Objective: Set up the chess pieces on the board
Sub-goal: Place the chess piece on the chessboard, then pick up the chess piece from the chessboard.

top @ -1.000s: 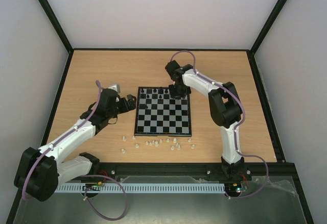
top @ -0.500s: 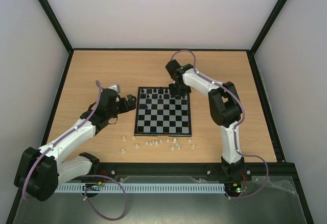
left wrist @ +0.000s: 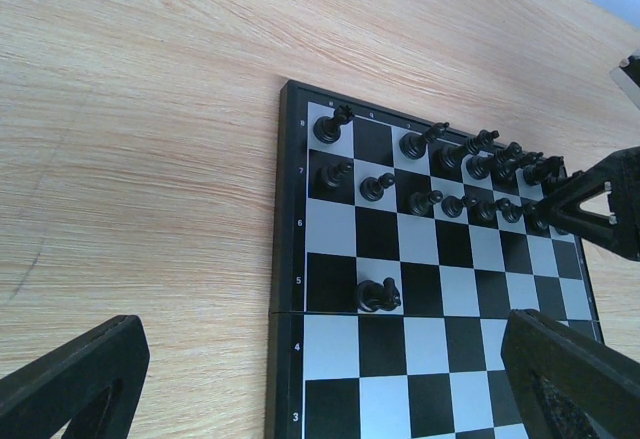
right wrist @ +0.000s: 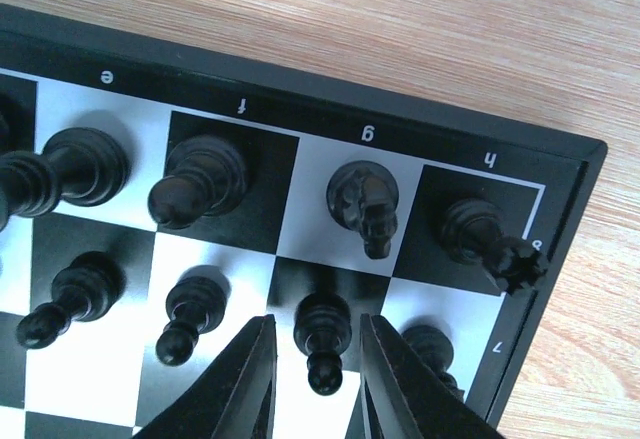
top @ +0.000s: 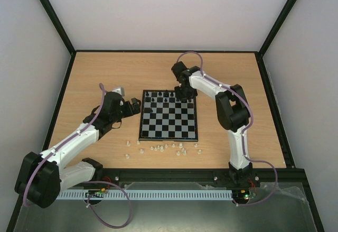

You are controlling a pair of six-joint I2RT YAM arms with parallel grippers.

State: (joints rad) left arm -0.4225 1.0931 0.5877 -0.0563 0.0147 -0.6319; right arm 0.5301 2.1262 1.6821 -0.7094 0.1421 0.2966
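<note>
Chess pieces (right wrist: pixel 190 184): black set upright in the two far rows of the board (top: pixel 169 123)
Board: middle of desk (top: pixel 95 73), between the two arms
White pieces (top: pixel 160 148): loose, scattered on desk just off board's near edge, none on the squares
Lone black piece (left wrist: pixel 378 296): by itself on left side of board, a few rows nearer than the rest; can't tell if upright or tipped
Right pincer (right wrist: pixel 317 321): low over board's far right corner, jaws parted a little, one either side of a black pawn (right wrist: pixel 322 334); sliver of square shows beside the pawn, no clamp seen
Black pawn: standing in second-from-far row, next to the rightmost file
Left pincer (left wrist: pixel 325 327): spread wide, holding nothing, hovering at board's left edge
</note>
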